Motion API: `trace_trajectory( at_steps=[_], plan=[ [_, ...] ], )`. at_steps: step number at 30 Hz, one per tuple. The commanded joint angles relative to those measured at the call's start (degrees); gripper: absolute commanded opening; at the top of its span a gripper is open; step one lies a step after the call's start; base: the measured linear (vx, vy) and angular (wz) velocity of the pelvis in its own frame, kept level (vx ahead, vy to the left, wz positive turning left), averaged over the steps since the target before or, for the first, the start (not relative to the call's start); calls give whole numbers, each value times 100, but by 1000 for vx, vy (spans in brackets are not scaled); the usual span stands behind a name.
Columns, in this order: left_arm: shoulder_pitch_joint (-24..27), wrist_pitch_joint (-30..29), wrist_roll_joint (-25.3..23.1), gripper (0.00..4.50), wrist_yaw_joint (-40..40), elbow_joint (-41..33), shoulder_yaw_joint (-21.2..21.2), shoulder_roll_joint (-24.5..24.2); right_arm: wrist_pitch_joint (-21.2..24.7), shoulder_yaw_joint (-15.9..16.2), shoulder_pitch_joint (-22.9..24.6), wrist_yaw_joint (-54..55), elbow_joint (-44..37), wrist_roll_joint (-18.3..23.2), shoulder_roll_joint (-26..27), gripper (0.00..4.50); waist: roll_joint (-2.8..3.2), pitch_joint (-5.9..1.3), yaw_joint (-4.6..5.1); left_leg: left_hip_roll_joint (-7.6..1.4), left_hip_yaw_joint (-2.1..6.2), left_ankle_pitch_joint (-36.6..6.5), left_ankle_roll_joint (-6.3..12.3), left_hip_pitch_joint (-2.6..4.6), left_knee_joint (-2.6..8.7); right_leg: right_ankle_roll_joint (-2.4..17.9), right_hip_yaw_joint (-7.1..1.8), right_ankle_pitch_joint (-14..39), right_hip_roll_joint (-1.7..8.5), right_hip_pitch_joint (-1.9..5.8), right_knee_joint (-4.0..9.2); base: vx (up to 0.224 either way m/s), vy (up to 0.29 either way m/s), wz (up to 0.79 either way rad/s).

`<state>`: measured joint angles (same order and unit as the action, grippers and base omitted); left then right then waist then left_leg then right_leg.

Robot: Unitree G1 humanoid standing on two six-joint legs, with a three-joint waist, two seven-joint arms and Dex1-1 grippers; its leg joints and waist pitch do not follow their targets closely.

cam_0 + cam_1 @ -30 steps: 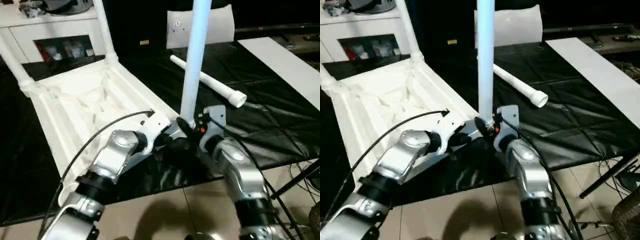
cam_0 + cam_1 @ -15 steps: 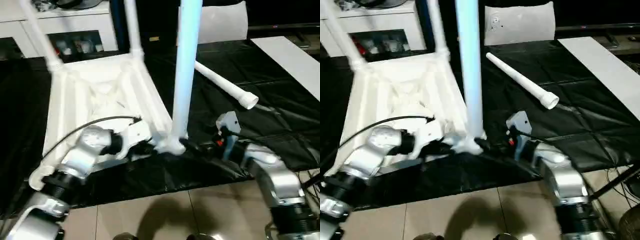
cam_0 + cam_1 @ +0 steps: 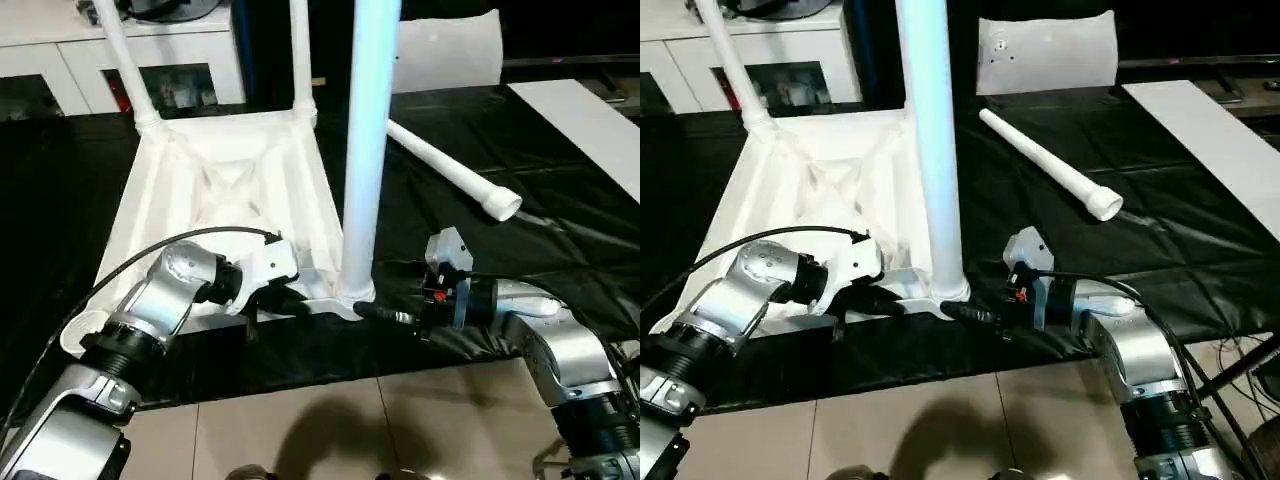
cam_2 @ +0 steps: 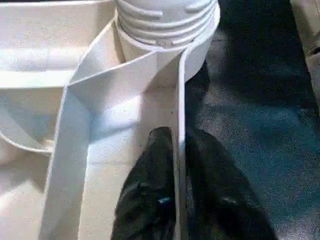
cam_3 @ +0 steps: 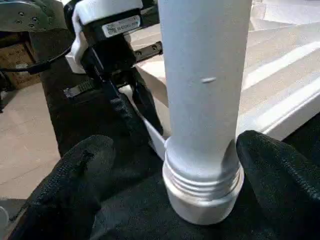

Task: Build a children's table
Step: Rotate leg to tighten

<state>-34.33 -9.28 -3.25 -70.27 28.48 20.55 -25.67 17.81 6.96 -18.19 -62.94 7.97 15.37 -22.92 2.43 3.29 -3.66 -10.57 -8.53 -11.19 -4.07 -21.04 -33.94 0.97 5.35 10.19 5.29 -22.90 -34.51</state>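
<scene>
White plastic tabletop (image 3: 215, 190) lies upside down, centre-left of frame, on black sheet (image 3: 560, 250). Three legs stand in sockets; the near leg (image 3: 365, 150) rises mid-frame, and a spare leg (image 3: 450, 170) lies upper right. Your left gripper (image 4: 179, 150) pinches the rim wall beside that socket. Your right gripper (image 5: 165, 165) has fingers spread wide around the leg base, not gripping. Risk, as I judge it: the leg isn't fully seated, so it tips if you bump it.

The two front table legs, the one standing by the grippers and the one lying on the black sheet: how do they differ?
The standing leg is upright, seated in the tabletop's near corner socket; the loose leg lies flat, unattached. The right gripper's open fingers flank the standing leg; nothing touches the loose leg. Both are white tapered tubes.
</scene>
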Motion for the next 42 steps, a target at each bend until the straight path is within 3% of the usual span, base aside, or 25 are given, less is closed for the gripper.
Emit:
trace_trajectory(
  at_steps=[1, 4, 7, 13, 15, 23, 25, 27, 29, 32, 33, 42],
  plan=[
    [-48, 80, -15, 61, -26, 24, -1, -23, -69, 36, 2, -58, -9, 36, -42, 433, -87, -405, -21, -217, -9, -695, 387, -14, 384, 1159, -294, 1294, 339, 354, 401, 0, 0, 0],
    [-57, 75, 49, 61, 51, 38, -64, 41, -80, 45, 19, -78, -10, 38, -58, 433, -86, -424, -6, -212, -18, -537, 462, -17, 359, 1283, -290, 896, 328, 359, 358, 0, 0, 0],
    [-45, 41, 155, 61, -80, 46, -65, 70, -96, 74, 55, -100, -29, 21, -83, 433, -91, -424, -17, -211, -33, -502, 519, -17, 350, 1352, -285, 841, 332, 362, 354, 0, 0, 0],
    [-45, 198, 153, 5, -115, 144, -49, 87, -154, 115, 43, -108, 6, 5, -118, 433, -91, -426, -15, -210, -34, -508, 525, -13, 344, 1304, -281, 931, 326, 365, 361, 0, 0, 0],
    [-49, 248, 135, 5, -118, 170, -31, 85, -177, 129, 31, -118, 24, -7, -125, 433, -87, -429, -16, -214, -36, -498, 533, -7, 340, 1318, -283, 890, 326, 360, 358, 0, 0, 0],
    [-31, 1133, -183, 5, -414, 267, 367, -70, -369, 230, -274, -197, 335, -148, -87, 433, -91, -432, -23, -216, -32, -512, 533, -10, 337, 1307, -277, 935, 328, 359, 352, 0, 0, 0],
    [-1, 1311, -154, 5, -584, 230, 434, -72, -411, 275, -369, -264, 430, -165, -84, 433, -125, -425, -16, -220, -50, -557, 494, -4, 335, 1280, -285, 1041, 324, 347, 354, 0, 0, 0],
    [31, 1418, -112, 5, -744, 178, 489, -71, -468, 340, -450, -355, 504, -194, -82, 433, -94, -425, -54, -238, -53, -606, 480, 22, 333, 1293, -292, 1092, 334, 326, 349, 0, 0, 0],
    [30, 1505, -101, 5, -877, 156, 556, -68, -499, 403, -524, -501, 593, -172, -89, 433, -117, -428, -93, -255, -61, -593, 466, 35, 335, 1311, -301, 1000, 332, 318, 332, 0, 0, 0],
    [3, 1635, -111, 5, -1030, 172, 655, -75, -534, 482, -633, -745, 738, -116, -93, 433, -106, -431, -160, -263, -68, -642, 468, 49, 333, 1389, -302, 889, 332, 304, 309, 0, 0, 0],
    [-8, 1690, -121, 0, -1072, 196, 682, -78, -561, 525, -674, -854, 799, -102, -99, 404, -112, -432, -166, -266, -67, -656, 460, 41, 334, 1391, -302, 849, 332, 310, 297, 0, 0, 0],
    [-83, 1967, -263, 0, -1280, 326, 814, -60, -582, 763, -974, -1504, 1135, -69, -119, 347, -162, -441, -211, -263, -80, -703, 387, 27, 333, 1276, -296, 1106, 345, 317, 305, 0, 0, 0]
  ],
)
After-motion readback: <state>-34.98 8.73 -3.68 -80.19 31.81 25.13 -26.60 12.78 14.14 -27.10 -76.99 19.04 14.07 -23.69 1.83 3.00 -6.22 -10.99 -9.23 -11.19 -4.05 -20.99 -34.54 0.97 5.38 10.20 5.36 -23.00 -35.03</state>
